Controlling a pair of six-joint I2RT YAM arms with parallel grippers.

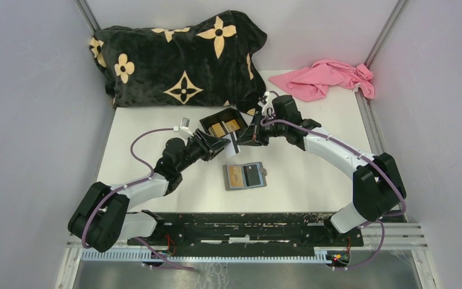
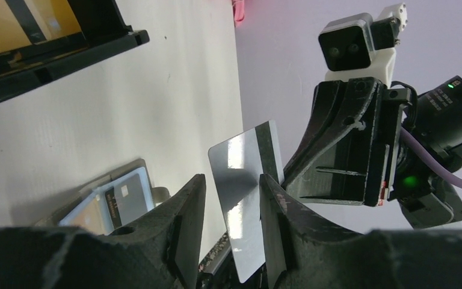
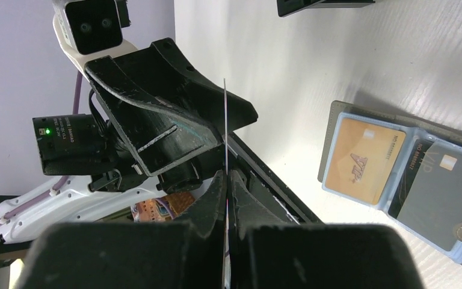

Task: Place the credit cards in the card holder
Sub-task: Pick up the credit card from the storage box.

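Note:
A silvery credit card [image 2: 245, 192] with a dark stripe hangs in the air between both arms. My right gripper [image 3: 226, 174] is shut on it, and the card [image 3: 225, 120] shows edge-on there. My left gripper [image 2: 233, 179] is open with one finger on each side of the card; a gap shows on the left side. From above the two grippers meet [image 1: 234, 143] just behind the card holder [image 1: 245, 176]. The grey holder [image 3: 337, 120] lies open flat, with a gold card [image 3: 364, 159] and a dark grey card [image 3: 436, 186] in its slots.
A black plastic box [image 1: 224, 124] holding gold cards stands just behind the grippers. A black pillow with tan flowers [image 1: 180, 57] fills the back left. A pink cloth [image 1: 331, 78] lies at the back right. Grey walls close in both sides.

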